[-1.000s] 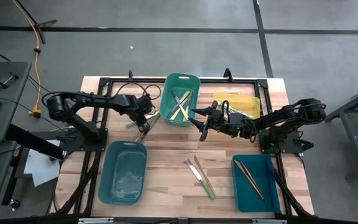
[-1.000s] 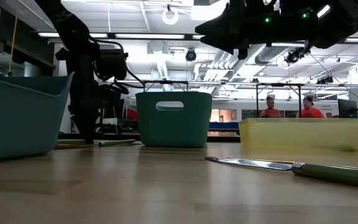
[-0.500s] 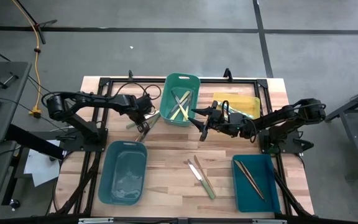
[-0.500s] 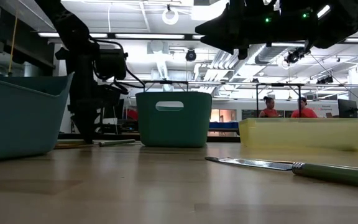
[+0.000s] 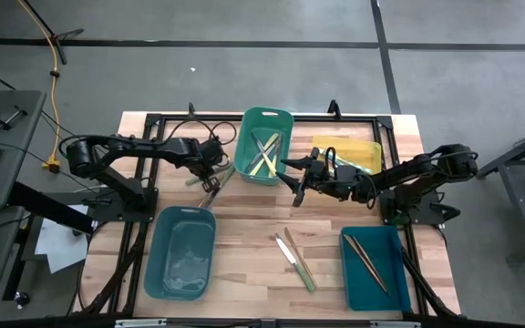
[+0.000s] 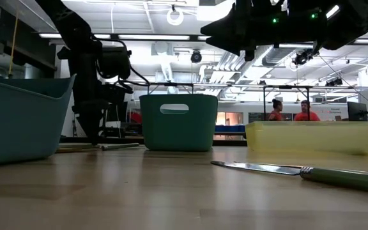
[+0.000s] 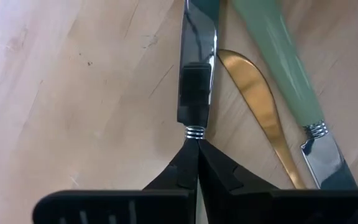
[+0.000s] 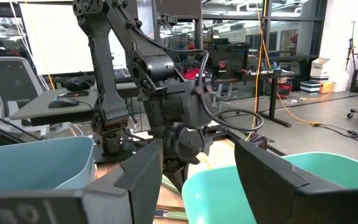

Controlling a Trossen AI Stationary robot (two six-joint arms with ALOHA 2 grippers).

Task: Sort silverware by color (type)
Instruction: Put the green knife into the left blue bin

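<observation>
We see the left tool [image 5: 210, 185] low over the table [image 5: 244, 246], just left of the green bin [image 5: 264, 146]. In the left wrist view its fingers [image 7: 182, 171] are pressed together on a knife [image 7: 196, 62], right where the shiny blade meets the handle. Just beside that knife lie a gold knife [image 7: 257, 99] and a knife with a pale green handle [image 7: 278, 56].

The right tool [image 5: 295, 182] hangs above the middle of the table, near the green bin, and its fingers [image 8: 138, 171] stand wide apart with nothing between them.

More silverware is spread around. Some pieces sit in the green bin. Two dark ones [image 5: 365, 258] lie in the teal bin [image 5: 374, 273] at the front right. A few more pieces [image 5: 294, 255] lie on the bare table in the middle. We also see a yellow bin [image 5: 354, 153] and a big blue bin [image 5: 179, 251].
</observation>
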